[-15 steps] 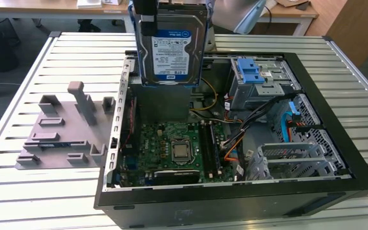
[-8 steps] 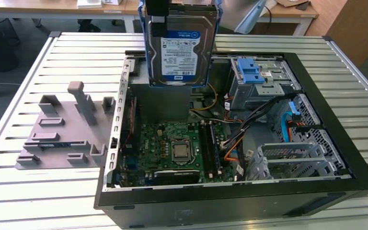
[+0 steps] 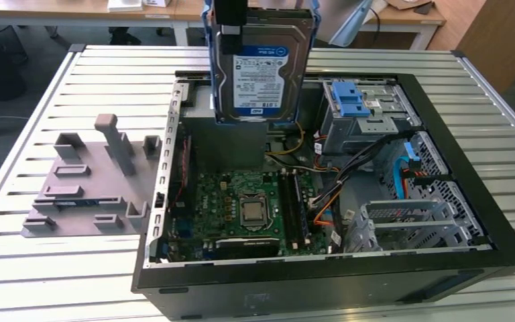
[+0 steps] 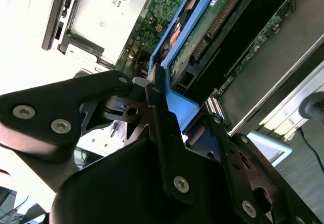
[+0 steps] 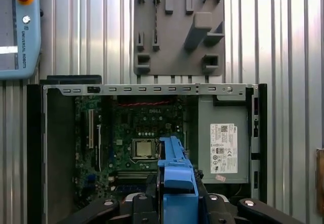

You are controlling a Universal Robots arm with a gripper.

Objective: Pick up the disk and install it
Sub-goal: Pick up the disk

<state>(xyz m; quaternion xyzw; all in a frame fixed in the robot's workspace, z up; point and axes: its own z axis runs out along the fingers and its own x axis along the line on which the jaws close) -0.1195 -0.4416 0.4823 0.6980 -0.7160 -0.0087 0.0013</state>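
The flat silver hard drive with the white-and-blue label and blue plastic rails (image 3: 262, 74) hangs upright in the air over the open computer, label side facing the exterior view. The black claw (image 3: 231, 37) has it from above, closed tight on the blue frame. In the second wrist view the claw (image 4: 185, 115) pinches the blue rail between its dark fingers (image 4: 158, 107), and the drive's green circuit-board underside (image 4: 215, 24) runs away from them. In the first wrist view the blue rail of the drive (image 5: 176, 176) juts out from the claw (image 5: 177, 203).

Below the drive sits the black tower case (image 3: 329, 282), lying on its side with the panel off. Inside it lie a green motherboard (image 3: 249, 201) and a grey power-supply box with a white sticker (image 5: 223, 148). A metal drive cage with a blue latch (image 3: 351, 100) stands on the exterior view's right.

Beside the case, on the exterior view's left, a grey plastic stand with upright posts (image 3: 96, 181) rests on the ribbed metal desk (image 3: 43, 268). A pale blue hand controller with a red button (image 5: 17, 31) lies near the case's corner.
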